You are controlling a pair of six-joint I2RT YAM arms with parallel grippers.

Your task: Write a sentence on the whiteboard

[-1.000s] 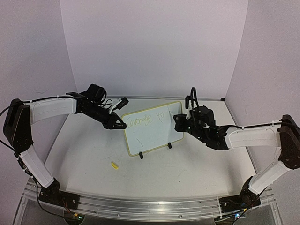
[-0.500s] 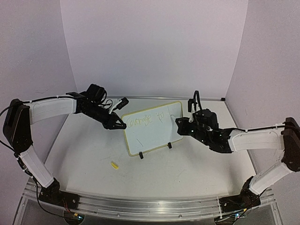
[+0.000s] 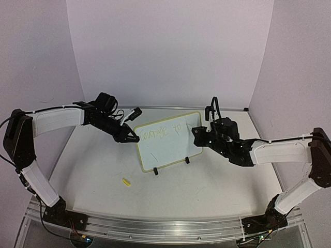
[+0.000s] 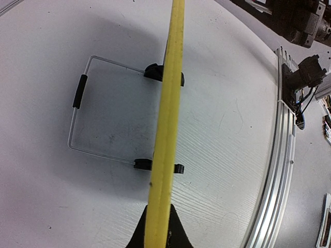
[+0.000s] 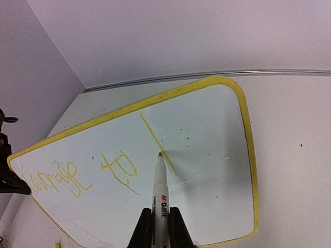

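Observation:
The whiteboard (image 3: 168, 142) stands tilted on two black clip feet at the table's middle. Its yellow frame shows edge-on in the left wrist view (image 4: 168, 129) and face-on in the right wrist view (image 5: 207, 150). My left gripper (image 3: 135, 138) is shut on the frame's upper left edge (image 4: 158, 227). My right gripper (image 5: 159, 222) is shut on a white marker (image 5: 160, 188), its orange tip near a fresh yellow stroke (image 5: 158, 142). The sentence (image 5: 77, 173) is yellow cursive across the board's top. My right gripper also shows in the top view (image 3: 199, 135).
A small yellow marker cap (image 3: 125, 181) lies on the table in front of the board. A wire stand (image 4: 83, 119) props the board from behind. An aluminium rail (image 3: 155, 225) runs along the near edge. Walls close the back and sides.

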